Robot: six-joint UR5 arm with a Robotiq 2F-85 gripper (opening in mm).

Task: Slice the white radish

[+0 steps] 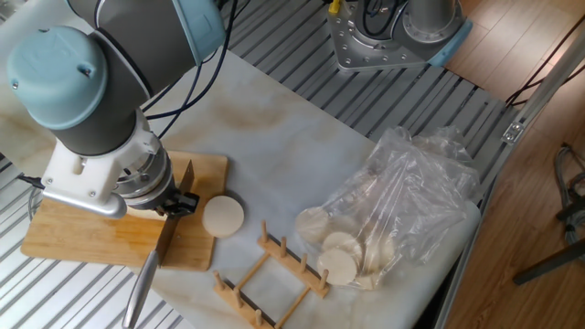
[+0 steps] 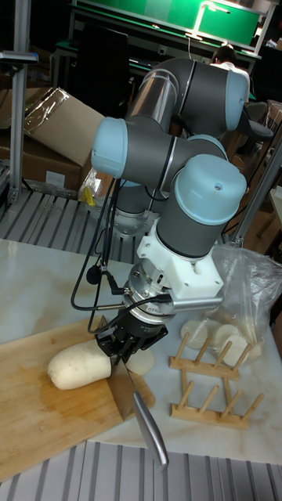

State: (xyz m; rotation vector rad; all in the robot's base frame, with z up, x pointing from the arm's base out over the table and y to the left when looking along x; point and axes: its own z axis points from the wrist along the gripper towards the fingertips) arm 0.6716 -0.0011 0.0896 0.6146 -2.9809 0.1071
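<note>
The white radish lies on its side on the wooden cutting board, cut end toward the knife; in the fixed view the arm hides it. My gripper is shut on a knife. The blade stands edge-down at the radish's cut end, and the steel handle points past the board's edge. One cut round slice lies just beyond the blade, at the edge of the board.
A wooden peg rack sits right of the board. A clear plastic bag with pale round slices lies further right. The arm's base stands at the table's far end.
</note>
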